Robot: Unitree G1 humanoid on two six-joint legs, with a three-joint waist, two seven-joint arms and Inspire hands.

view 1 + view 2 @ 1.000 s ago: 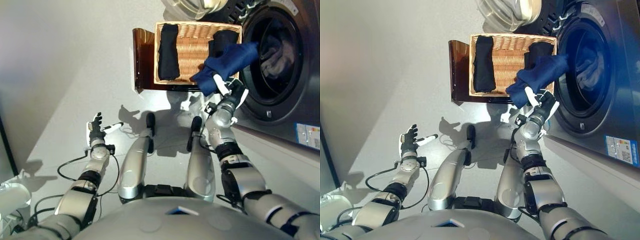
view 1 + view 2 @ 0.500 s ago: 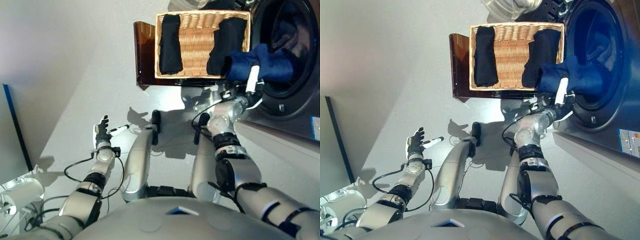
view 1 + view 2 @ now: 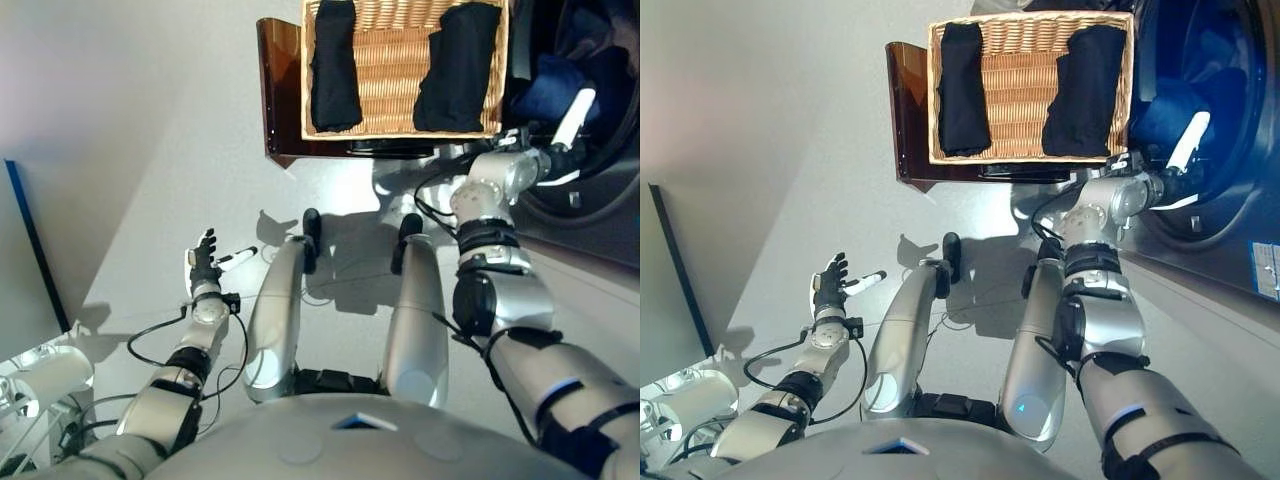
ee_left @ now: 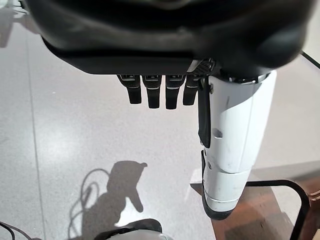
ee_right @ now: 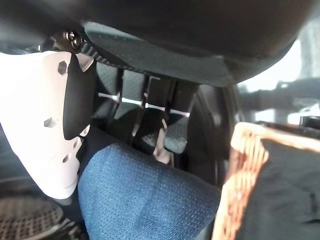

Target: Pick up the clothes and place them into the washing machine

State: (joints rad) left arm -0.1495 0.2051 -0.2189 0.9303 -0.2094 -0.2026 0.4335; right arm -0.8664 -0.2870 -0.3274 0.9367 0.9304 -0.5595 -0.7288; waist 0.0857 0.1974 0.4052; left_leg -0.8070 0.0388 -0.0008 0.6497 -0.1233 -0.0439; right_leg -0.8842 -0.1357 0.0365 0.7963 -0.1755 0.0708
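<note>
Gripping a dark blue knitted garment (image 5: 145, 200) inside the round washing machine drum opening (image 3: 1230, 150), the right hand (image 3: 1175, 170) sits just past the rectangular wicker basket (image 3: 1025, 100)'s edge; left hand (image 3: 830, 285) hangs spread over bare grey floor (image 3: 770, 150).

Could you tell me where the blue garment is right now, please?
The blue garment is in the right hand, inside the washing machine's open door, just right of the wicker basket.
</note>
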